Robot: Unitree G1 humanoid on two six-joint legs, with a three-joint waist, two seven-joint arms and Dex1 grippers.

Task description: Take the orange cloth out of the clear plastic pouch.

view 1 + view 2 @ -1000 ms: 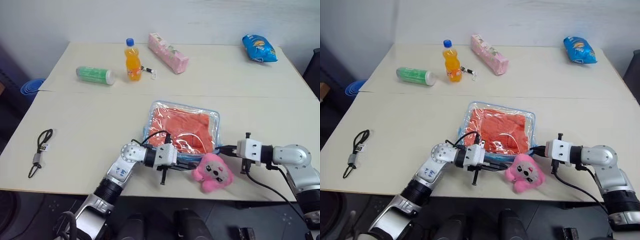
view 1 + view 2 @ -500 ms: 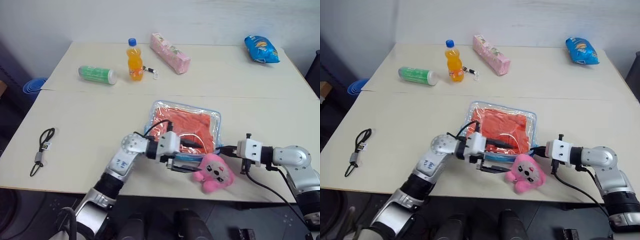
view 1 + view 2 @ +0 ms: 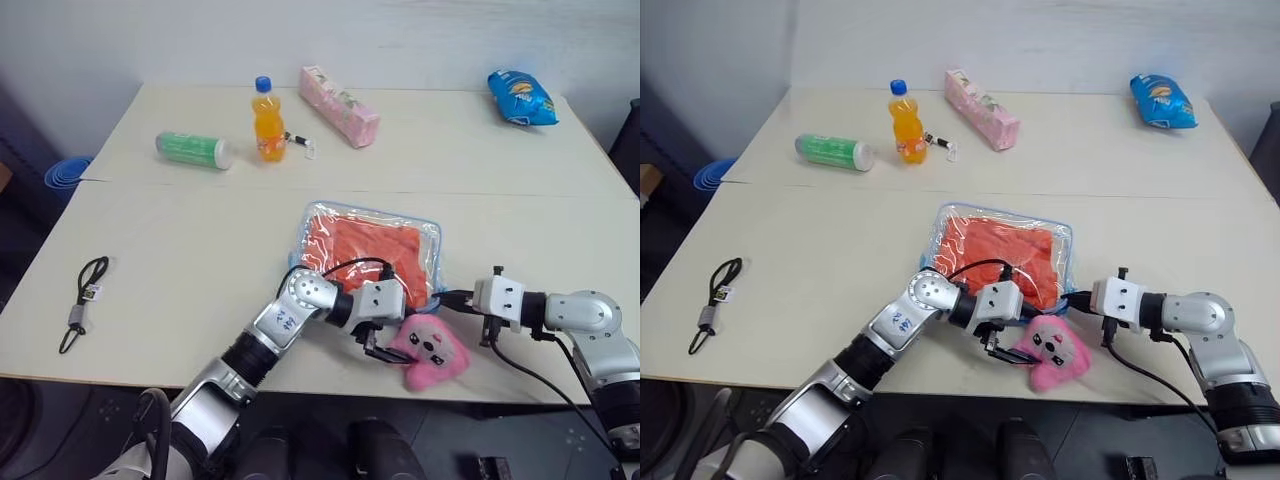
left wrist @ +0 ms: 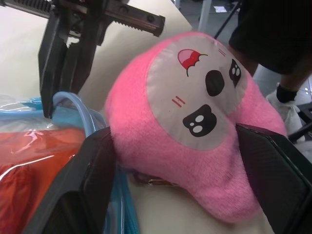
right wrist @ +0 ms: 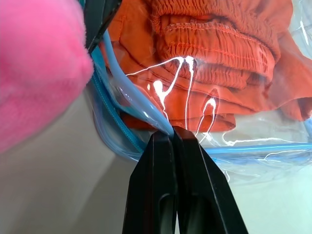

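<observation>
The clear plastic pouch (image 3: 372, 252) lies flat on the table (image 3: 200, 250), near its front edge. It is a glossy, wrinkled, transparent rectangle with light-blue edging and rounded corners. The orange cloth (image 3: 362, 247) is inside it, a bright orange-red folded fabric with a gathered, elastic-looking band visible through the plastic. A thin loop of the blue edging lifts off the table at the pouch's near right corner.

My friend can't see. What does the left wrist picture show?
A pink plush toy with a cartoon face sits between the left gripper's two open black fingers. Beside it lies the clear plastic pouch holding the orange cloth, its blue edge pinched by the right gripper.
</observation>
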